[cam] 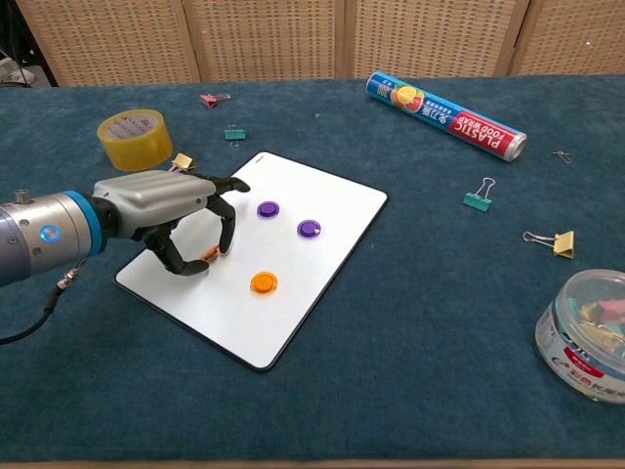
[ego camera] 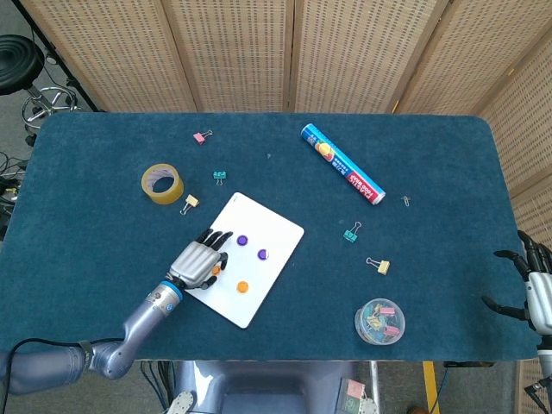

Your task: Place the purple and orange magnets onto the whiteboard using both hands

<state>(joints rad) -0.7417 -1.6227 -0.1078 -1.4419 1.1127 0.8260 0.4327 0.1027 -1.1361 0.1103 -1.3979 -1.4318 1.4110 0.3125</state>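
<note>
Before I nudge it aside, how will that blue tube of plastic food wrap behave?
The blue tube is a long cylinder lying flat on the cloth table, so it will probably roll sideways when pushed. It looks rigid and probably light. Its glossy surface may slip in the fingers.

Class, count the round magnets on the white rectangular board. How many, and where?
4: two round purple magnets mid-board, one orange magnet nearer the front, another orange one under the left hand's fingers.

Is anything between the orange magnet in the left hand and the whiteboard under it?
Nothing visible. The left hand pinches an orange magnet right over a bare patch of the whiteboard; the other orange magnet lies off to the side.
</note>
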